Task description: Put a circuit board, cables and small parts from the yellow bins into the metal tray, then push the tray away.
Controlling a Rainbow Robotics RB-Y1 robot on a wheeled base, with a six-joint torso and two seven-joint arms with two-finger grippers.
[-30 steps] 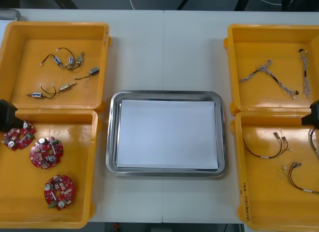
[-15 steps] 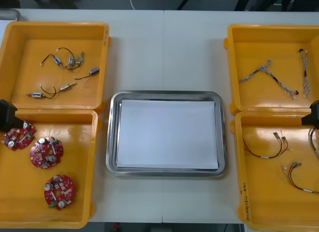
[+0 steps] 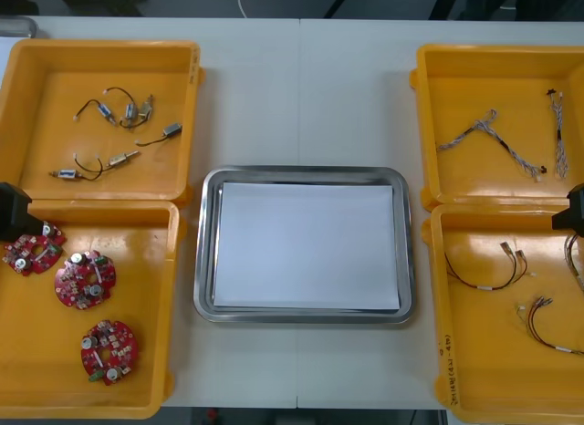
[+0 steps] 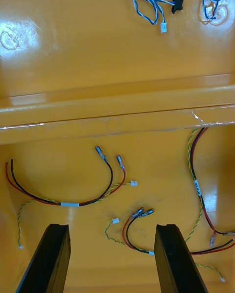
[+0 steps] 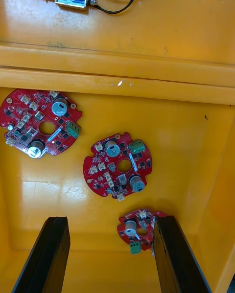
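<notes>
Circuit boards (image 5: 119,164) lie just beyond our left pincer (image 5: 110,220), fingers wide apart, empty; our right pincer (image 4: 111,227), equally spread and empty, hangs above red-and-yellow cables (image 4: 73,204).

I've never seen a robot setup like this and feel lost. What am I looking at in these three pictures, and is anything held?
This is a two-armed robot at a light table. The wide picture looks down from above: a shiny metal tray, white inside, sits between four yellow plastic bins. The upright pictures come from cameras on the wrists. The left tool hangs open over three round red circuit boards; the right tool, open over thin red and yellow cables. The far bins hold small metal parts and twisted blue and white cables. Nothing is held.
</notes>
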